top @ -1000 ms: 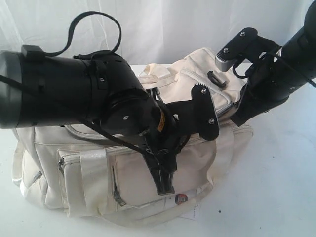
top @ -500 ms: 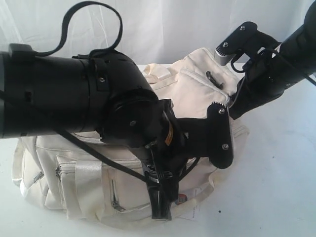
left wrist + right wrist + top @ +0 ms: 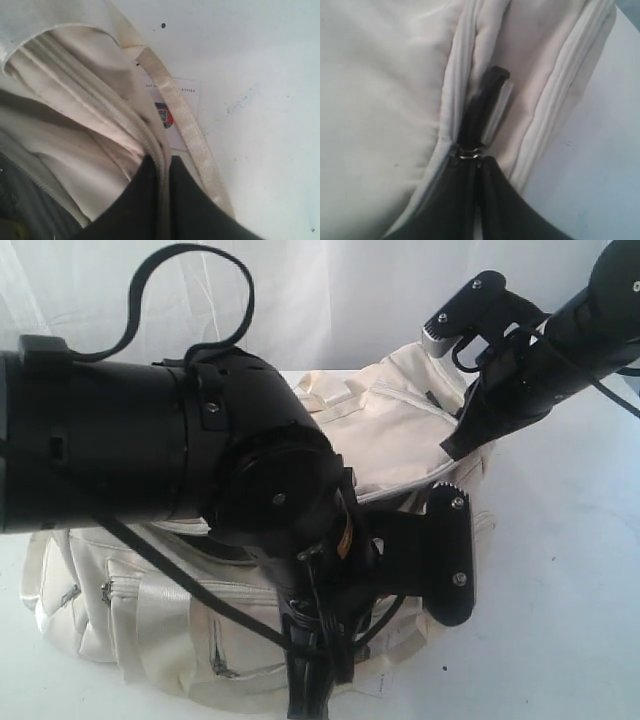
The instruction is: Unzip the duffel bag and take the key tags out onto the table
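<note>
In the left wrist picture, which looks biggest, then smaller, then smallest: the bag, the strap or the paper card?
1. duffel bag: biggest by far.
2. strap and paper card: too close to rank; the strap is longer, the card wider but partly hidden under it.
</note>
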